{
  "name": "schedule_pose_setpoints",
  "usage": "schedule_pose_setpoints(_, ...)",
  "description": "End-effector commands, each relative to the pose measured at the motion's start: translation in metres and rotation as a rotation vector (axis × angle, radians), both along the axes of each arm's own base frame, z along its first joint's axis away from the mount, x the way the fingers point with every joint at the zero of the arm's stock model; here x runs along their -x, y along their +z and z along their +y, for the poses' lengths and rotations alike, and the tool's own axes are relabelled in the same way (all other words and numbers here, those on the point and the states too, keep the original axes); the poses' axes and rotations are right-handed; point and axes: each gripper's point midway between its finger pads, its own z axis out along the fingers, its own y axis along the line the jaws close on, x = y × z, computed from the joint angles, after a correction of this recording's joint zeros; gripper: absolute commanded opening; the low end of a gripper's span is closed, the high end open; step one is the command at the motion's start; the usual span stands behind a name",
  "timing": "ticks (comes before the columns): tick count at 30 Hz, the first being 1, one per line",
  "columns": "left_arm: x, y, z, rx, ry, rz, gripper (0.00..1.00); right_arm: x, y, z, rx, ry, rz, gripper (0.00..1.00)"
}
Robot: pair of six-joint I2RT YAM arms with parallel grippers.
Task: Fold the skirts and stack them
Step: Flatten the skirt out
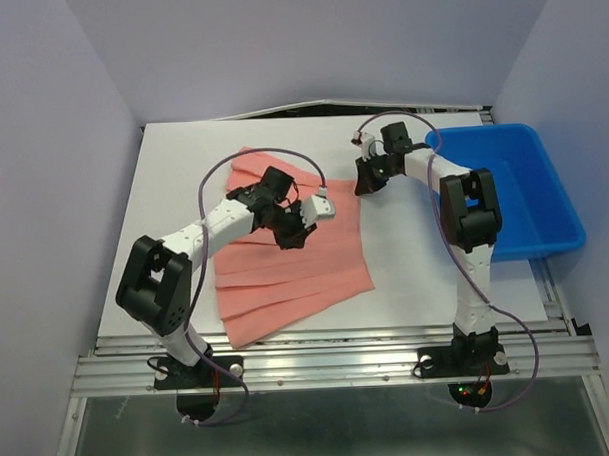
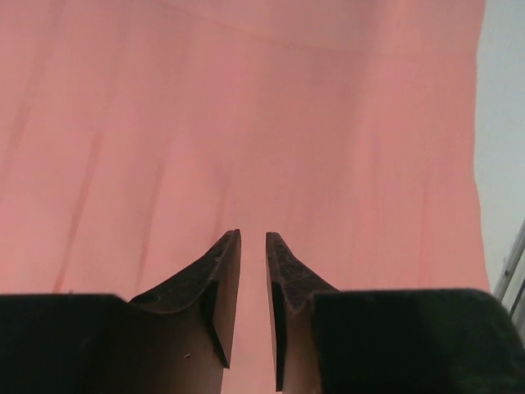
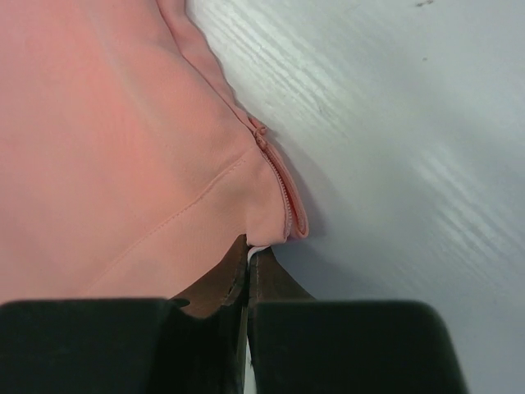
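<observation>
One skirt (image 1: pixel 296 268) is lying spread on the table (image 1: pixel 173 193) in the top view, with both arms reaching over it and the blue bin (image 1: pixel 555 241) sitting to the right. At your left wrist, the left gripper (image 2: pixel 253 235) is hovering over the pleats, jaws narrowly apart and gripping nothing. At your right wrist, the right gripper (image 3: pixel 248 246) is sitting pressed together at the zipper (image 3: pixel 279 189) corner. You're likely setting up the first fold, and that is calling for a firm pinch of this corner.
</observation>
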Motion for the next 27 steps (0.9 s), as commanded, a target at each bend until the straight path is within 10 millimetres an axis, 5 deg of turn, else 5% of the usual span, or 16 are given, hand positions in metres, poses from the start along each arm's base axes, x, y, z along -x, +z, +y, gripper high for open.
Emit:
schedule_pose_setpoints(1,0.063,-0.044,0.031,-0.186,-0.214,0.084,0.29,-0.026,0.012,-0.001,0.035,-0.005,-0.082,0.01)
schedule_pose_setpoints(10,0.161,-0.105,-0.002,-0.354,-0.5,0.183,0.25,0.009,0.02,0.013,0.043,0.151,-0.089,0.04)
schedule_pose_setpoints(13,0.173,-0.111,-0.022,-0.338,-0.526,0.231,0.22,0.027,0.019,0.019,0.061,0.202,-0.074,0.04)
schedule_pose_setpoints(18,0.197,-0.098,-0.068,-0.26,-0.619,0.239,0.2,0.051,0.01,0.014,0.094,0.262,-0.045,0.04)
schedule_pose_setpoints(23,0.214,-0.071,-0.085,-0.191,-0.67,0.276,0.28,0.07,0.01,0.004,0.126,0.302,-0.035,0.05)
schedule_pose_setpoints(25,0.207,-0.052,-0.086,-0.162,-0.656,0.26,0.36,0.07,0.013,0.002,0.137,0.3,-0.05,0.09)
schedule_pose_setpoints(27,0.18,-0.021,-0.08,-0.097,-0.586,0.235,0.47,0.062,0.024,0.001,0.148,0.263,-0.066,0.27)
